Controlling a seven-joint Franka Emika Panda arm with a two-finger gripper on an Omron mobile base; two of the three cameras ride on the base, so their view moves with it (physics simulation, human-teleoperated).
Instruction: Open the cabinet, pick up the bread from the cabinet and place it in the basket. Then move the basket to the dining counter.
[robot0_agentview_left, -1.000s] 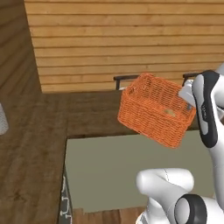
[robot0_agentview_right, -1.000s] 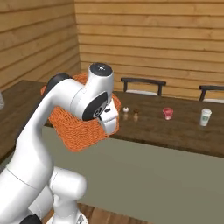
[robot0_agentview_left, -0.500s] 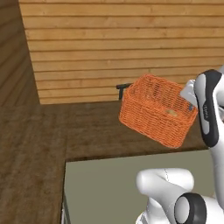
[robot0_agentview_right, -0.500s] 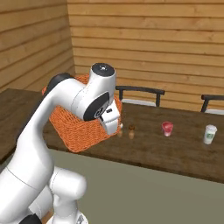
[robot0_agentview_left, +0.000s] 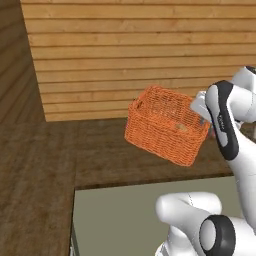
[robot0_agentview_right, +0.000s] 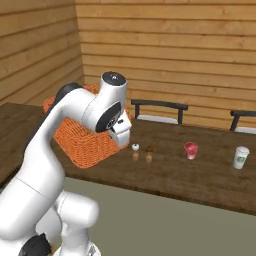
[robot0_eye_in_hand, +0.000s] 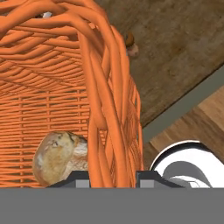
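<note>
The orange woven basket (robot0_agentview_left: 165, 125) hangs tilted in the air above the dark wood dining counter (robot0_agentview_left: 45, 165). My gripper (robot0_eye_in_hand: 113, 177) is shut on its rim, with the basket (robot0_eye_in_hand: 48, 100) wall standing between the two fingertips. The bread (robot0_eye_in_hand: 57, 157), a round brown loaf, lies inside on the basket's floor. In the right base view the basket (robot0_agentview_right: 82, 142) sits behind my forearm and hand, just over the dining counter (robot0_agentview_right: 200, 175). The cabinet is out of view.
On the counter stand two small shakers (robot0_agentview_right: 142, 153), a red cup (robot0_agentview_right: 190, 149) and a white paper cup (robot0_agentview_right: 240, 156). Two dark chairs (robot0_agentview_right: 159, 111) line its far side by the plank wall. A flat grey surface (robot0_agentview_left: 120, 220) lies nearest me.
The whole scene has shifted in both base views, so the base has driven. The basket stays held in my gripper, in much the same pose relative to the arm.
</note>
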